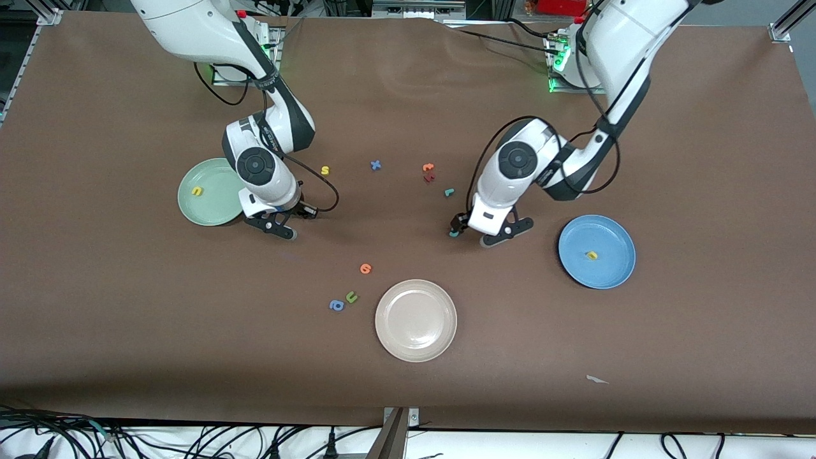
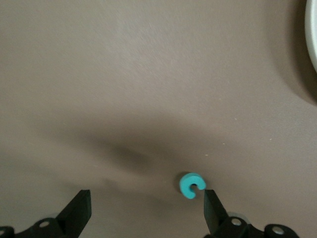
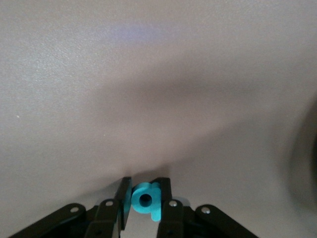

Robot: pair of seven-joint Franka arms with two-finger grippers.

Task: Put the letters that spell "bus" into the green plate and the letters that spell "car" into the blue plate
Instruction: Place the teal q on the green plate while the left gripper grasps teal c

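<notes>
Layout: green plate (image 1: 210, 191) lay twd right arm's end w/ one "u" (image 1: 197, 190) in it; blue plate (image 1: 597, 251) twd left arm's end w/ "a" (image 1: 592, 255) in it. "s" (image 1: 325, 170), "r" (image 1: 449, 192) lay on table btwn them. "c" (image 2: 191, 185) lay just beside left gripper's (image 2: 146, 212) finger; "b" (image 3: 146, 200) sat btwn right gripper's (image 3: 144, 198) fingers.

A brown table covering (image 1: 408, 395) is filling nearly the whole front view, creasing slightly near the upper middle. Aluminium frame rails (image 1: 785, 24) are showing at the upper corners. Along the bottom edge, black cables (image 1: 191, 440) are trailing over a white surface, and a metal bracket (image 1: 398, 427) is jutting up at bottom centre. Green indicator lights (image 1: 556, 64) are glowing near the top. Even overhead light is casting soft shadows.
</notes>
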